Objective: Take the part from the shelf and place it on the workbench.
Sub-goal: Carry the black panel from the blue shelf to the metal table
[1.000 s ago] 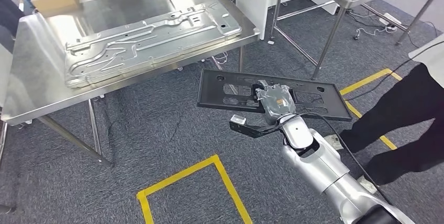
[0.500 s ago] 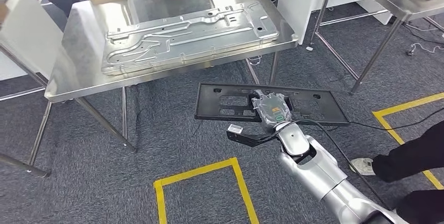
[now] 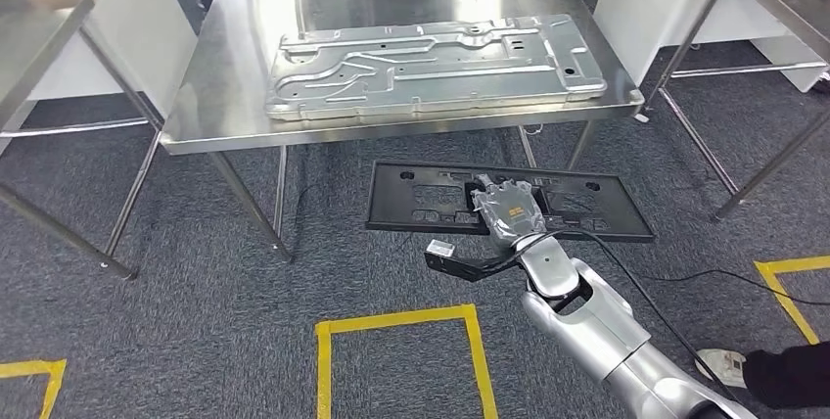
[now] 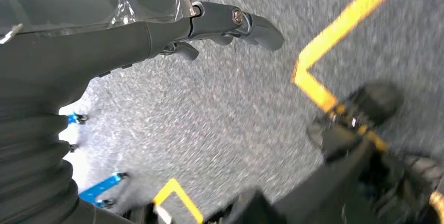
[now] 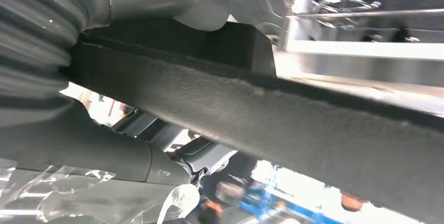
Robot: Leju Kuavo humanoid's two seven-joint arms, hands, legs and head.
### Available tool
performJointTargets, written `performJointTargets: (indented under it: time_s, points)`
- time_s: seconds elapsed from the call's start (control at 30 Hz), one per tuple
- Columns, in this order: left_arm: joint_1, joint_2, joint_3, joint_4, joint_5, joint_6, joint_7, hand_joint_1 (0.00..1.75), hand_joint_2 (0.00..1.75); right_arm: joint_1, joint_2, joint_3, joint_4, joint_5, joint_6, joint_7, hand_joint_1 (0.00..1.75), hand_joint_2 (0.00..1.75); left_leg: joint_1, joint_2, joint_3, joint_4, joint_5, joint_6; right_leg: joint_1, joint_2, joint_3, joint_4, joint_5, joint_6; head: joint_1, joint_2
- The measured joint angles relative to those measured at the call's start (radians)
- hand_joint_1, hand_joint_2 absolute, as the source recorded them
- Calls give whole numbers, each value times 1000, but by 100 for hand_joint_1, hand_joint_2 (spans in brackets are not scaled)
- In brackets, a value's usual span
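1. Pickup looks finished: the right hand (image 3: 507,209) grips the black part (image 3: 421,194), a long flat perforated panel, near the middle of its near edge, and carries it level in the air above the grey carpet (image 3: 225,321).

2. Seen from the right wrist, the part (image 5: 293,114) crosses the frame as a dark textured bar with the thumb pressed over one side and fingers (image 5: 204,156) under the other, so the hold is a clamp across the panel's thickness.

3. Ahead of the right hand and higher stands the steel workbench (image 3: 225,76), its near edge just beyond the part's far edge. A large stamped metal sheet (image 3: 431,62) covers part of its top.

4. Hanging over the carpet and a yellow tape line (image 4: 340,25), the left hand (image 4: 220,25) holds nothing, its fingers loosely apart.

5. Still to do, by my reading: lift the part above the bench edge, reach forward and set it down, probably on the bare strip beside the sheet or on top of it.
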Motion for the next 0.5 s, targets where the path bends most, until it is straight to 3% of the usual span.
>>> performJointTargets:
  time_s: [0.07,0.1,0.13,0.17,0.23,0.3,0.37,0.43,0.5]
  points:
    - [-1,-2,0,0,0,1,0,0,175,7,-6,0,-1,0,1,0,175,175,-1,-28,4,2,-5,5,4,18,-84,139,-39,-2,0,0]
    - [1,-2,0,0,0,0,0,0,175,11,-8,0,-1,0,2,0,175,175,-2,-43,7,4,-8,5,5,19,-106,159,-30,-2,0,0]
    - [4,-3,0,0,0,0,0,0,175,14,-10,0,-2,0,4,0,175,175,-2,-59,11,7,-13,3,5,21,-106,133,2,-4,0,0]
    - [7,-4,0,0,0,-1,0,0,175,16,-11,0,-2,0,5,0,175,175,-1,-74,16,10,-18,0,4,29,-85,68,50,-5,0,0]
    - [10,-5,0,0,0,-2,0,0,175,14,-13,0,-3,0,9,0,175,175,-2,-98,22,19,-31,-7,-2,71,-26,-90,135,-7,0,0]
    - [13,-6,0,0,0,-2,1,0,175,12,-15,1,-4,-3,11,-5,175,175,-3,-114,20,22,-37,-13,-4,98,4,-163,159,-11,0,0]
    - [20,-5,0,0,-1,-2,1,0,175,9,-15,1,-7,-9,11,-14,175,175,-1,-125,18,21,-39,-15,-4,83,8,-167,156,-18,0,0]
    - [27,-6,0,0,-3,-2,1,0,175,5,-16,1,-15,-10,11,-19,175,175,-2,-103,1,56,-61,-25,-8,68,14,-169,153,-26,-1,0]
    - [24,-7,0,0,-3,-2,1,0,175,0,-16,1,-22,-3,16,-18,175,175,2,-54,-64,186,-119,-41,-10,56,19,-171,149,-31,-1,0]
